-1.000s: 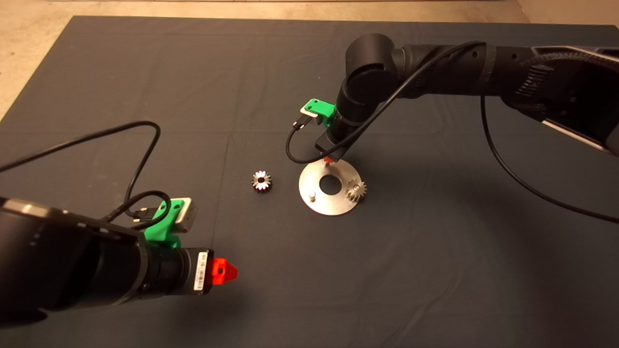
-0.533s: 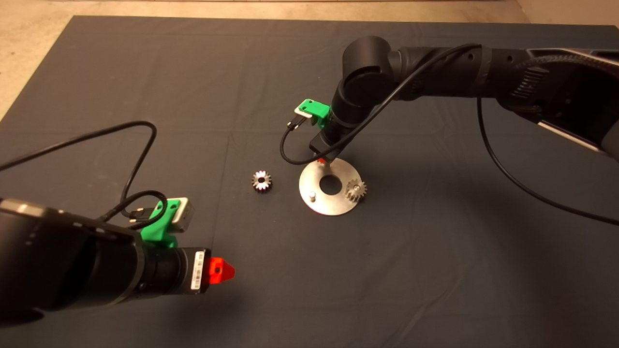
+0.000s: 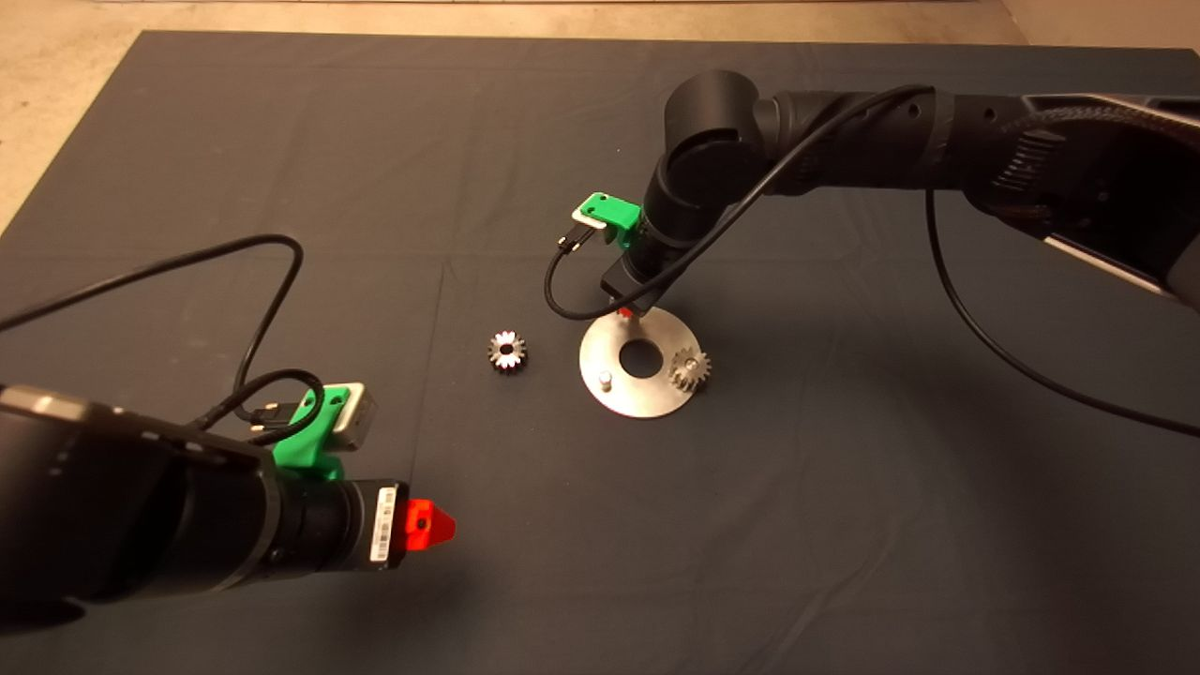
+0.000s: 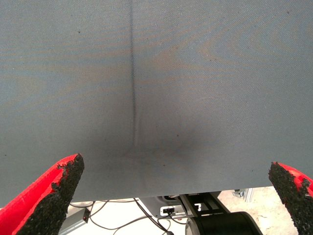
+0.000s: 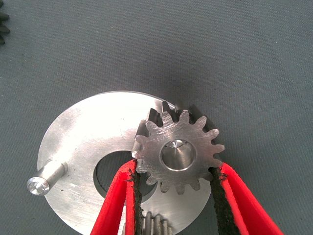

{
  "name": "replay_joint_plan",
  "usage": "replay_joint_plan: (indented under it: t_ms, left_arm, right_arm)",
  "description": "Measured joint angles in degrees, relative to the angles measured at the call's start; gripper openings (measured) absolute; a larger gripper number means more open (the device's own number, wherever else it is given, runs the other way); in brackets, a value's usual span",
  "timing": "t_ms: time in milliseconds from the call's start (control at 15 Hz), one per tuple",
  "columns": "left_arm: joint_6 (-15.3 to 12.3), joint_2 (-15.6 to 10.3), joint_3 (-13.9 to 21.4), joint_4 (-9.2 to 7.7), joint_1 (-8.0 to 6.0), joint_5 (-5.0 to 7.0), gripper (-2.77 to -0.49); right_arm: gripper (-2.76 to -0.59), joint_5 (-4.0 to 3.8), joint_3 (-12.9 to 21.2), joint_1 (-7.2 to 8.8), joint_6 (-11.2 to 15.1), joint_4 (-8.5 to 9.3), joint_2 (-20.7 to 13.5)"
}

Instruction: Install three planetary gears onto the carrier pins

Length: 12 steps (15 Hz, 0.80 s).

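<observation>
right gripper (image 5: 173, 183) | pinching gear (image 5: 177, 149) between both pads | gear over disc (image 5: 83, 142) pin

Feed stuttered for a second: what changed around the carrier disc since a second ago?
The right gripper, shut on a planetary gear, edged slightly toward the picture's left over the carrier disc's far pin. Unchanged: the loose gear, the mounted gear, the left gripper, open.

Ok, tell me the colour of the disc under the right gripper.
Shiny silver metal disc, clearest in the right wrist view.
</observation>
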Motion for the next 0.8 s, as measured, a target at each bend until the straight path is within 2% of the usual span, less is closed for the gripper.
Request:
replay_joint_plan:
  t_ms: [667,733,800]
  left_arm:
    - [0.0,0.0,0.0,0.0,0.0,0.0,-0.51]
    - [0.0,0.0,0.0,0.0,0.0,0.0,-0.51]
    - [0.0,0.0,0.0,0.01,0.0,-0.04,-0.51]
  right_arm:
    - [-2.59,-0.06,0.0,0.02,0.0,0.01,0.0]
    - [-2.65,-0.46,0.0,0.02,0.0,0.04,0.0]
    - [-2.69,-0.2,0.1,0.02,0.0,0.01,0.0]
